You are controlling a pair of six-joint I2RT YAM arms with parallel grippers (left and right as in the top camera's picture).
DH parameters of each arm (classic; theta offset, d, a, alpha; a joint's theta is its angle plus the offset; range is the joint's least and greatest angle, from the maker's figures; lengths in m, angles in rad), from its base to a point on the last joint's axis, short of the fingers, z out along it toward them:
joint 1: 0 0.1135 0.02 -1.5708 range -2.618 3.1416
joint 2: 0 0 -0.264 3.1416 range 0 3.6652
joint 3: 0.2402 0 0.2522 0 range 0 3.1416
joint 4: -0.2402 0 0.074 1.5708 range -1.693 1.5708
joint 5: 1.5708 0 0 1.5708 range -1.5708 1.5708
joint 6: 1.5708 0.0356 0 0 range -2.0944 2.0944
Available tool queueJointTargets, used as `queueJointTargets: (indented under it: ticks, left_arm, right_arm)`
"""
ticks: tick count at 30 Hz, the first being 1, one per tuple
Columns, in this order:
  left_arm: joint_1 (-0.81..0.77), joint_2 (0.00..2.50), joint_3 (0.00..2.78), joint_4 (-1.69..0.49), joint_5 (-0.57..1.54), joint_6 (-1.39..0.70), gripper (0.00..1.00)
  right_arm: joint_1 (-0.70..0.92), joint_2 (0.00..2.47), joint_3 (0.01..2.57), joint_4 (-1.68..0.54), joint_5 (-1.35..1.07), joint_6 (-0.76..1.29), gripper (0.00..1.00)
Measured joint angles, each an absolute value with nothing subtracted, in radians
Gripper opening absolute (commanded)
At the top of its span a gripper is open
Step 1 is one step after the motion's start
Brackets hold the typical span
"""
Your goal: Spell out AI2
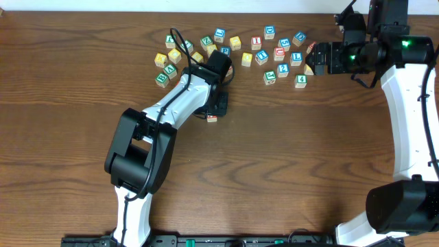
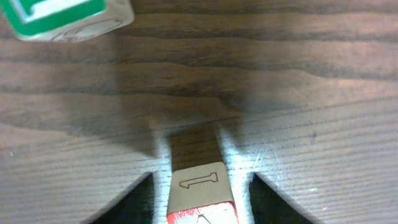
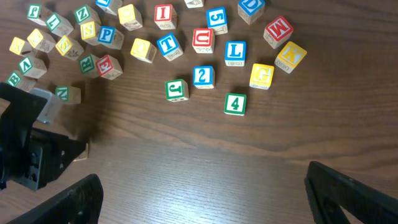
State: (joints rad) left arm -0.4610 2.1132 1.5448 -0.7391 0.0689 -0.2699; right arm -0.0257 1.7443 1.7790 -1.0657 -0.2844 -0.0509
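Observation:
A red-topped block (image 2: 200,200) with a white letter that looks like an A stands on the table; it also shows in the overhead view (image 1: 212,119). My left gripper (image 2: 201,176) is open around it, with a gap on each side of the block. My right gripper (image 3: 202,174) is open and empty, hovering at the right end of the block pile (image 1: 312,60). A red I block (image 3: 164,12) and a blue 2 block (image 3: 203,76) lie in the pile; both also show in the overhead view, the I (image 1: 256,42) and the 2 (image 1: 282,69).
Several letter and number blocks are scattered along the back of the table, among them a green 4 (image 3: 234,102), a green J (image 3: 176,89) and a yellow G (image 3: 262,75). A green block (image 2: 62,15) lies just ahead of my left gripper. The left arm (image 3: 25,143) reaches over the left part of the pile.

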Motion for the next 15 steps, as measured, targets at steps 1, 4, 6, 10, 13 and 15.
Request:
queueJointTargets:
  ticks: [1, 4, 6, 10, 13, 15]
  left_arm:
    - [-0.461, 2.113, 1.545, -0.739, 0.068, -0.268, 0.61]
    - [-0.461, 2.113, 1.545, -0.739, 0.069, -0.261, 0.62]
    - [-0.461, 2.113, 1.545, -0.739, 0.069, -0.261, 0.62]
    - [-0.461, 2.113, 1.545, -0.739, 0.069, -0.261, 0.62]
    - [-0.459, 2.113, 1.552, -0.753, 0.069, -0.261, 0.62]
    - [-0.455, 2.113, 1.572, -0.772, 0.069, -0.261, 0.63]
  right_arm:
    - [-0.026, 1.744, 1.779, -1.066, -0.284, -0.051, 0.99]
    - [-0.026, 1.744, 1.779, -1.066, -0.284, -0.051, 0.99]
    - [-0.026, 1.744, 1.779, -1.066, -0.284, -0.051, 0.99]
    - [-0.026, 1.744, 1.779, -1.065, -0.284, -0.051, 0.99]
    - [-0.026, 1.744, 1.779, -1.062, -0.284, -0.051, 0.99]
    - [-0.026, 1.744, 1.779, -1.062, -0.284, -0.051, 0.99]
